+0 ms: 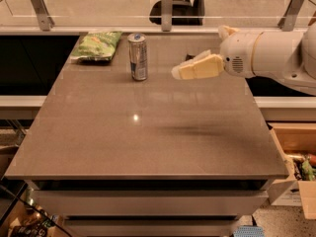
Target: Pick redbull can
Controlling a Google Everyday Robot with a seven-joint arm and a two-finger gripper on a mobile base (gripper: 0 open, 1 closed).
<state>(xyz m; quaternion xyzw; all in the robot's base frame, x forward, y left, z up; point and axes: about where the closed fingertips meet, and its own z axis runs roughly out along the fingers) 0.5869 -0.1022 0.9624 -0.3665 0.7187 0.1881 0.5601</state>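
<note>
The redbull can (138, 56) stands upright on the brown table (148, 127), at the far left-centre, its silver top and blue tab showing. My gripper (178, 71) reaches in from the right on a white arm, cream-coloured fingers pointing left. It hovers above the table, to the right of the can and about level with its top, a short gap apart. It holds nothing.
A green snack bag (96, 45) lies at the far left corner, just left of the can. A dark object is mostly hidden behind the gripper. A glass rail with metal posts (167, 8) runs along the far edge. Cardboard boxes (296, 157) stand right of the table.
</note>
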